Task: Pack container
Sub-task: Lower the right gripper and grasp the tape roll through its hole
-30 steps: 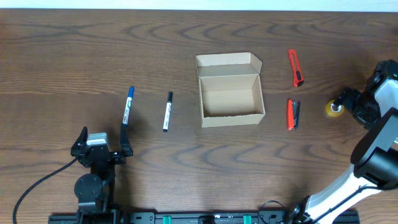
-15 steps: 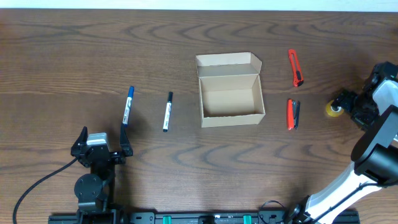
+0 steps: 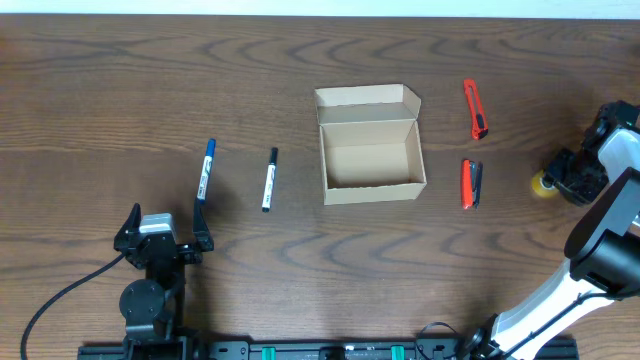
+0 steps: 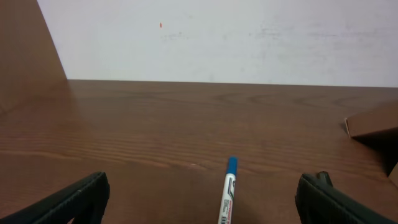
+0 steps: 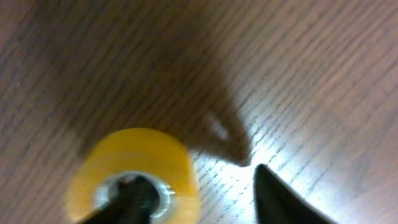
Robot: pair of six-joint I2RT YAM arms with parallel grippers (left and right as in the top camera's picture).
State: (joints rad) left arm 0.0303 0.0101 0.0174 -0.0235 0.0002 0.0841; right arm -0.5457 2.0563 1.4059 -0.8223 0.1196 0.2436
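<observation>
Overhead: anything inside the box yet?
No, the container stands with its lid open and its floor bare, with nothing inside it.

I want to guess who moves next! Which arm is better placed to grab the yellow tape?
The right arm. The right hand is at the yellow tape roll, and one finger seems to be in its hole. The left hand sits far off on the other side, by the blue marker.
</observation>
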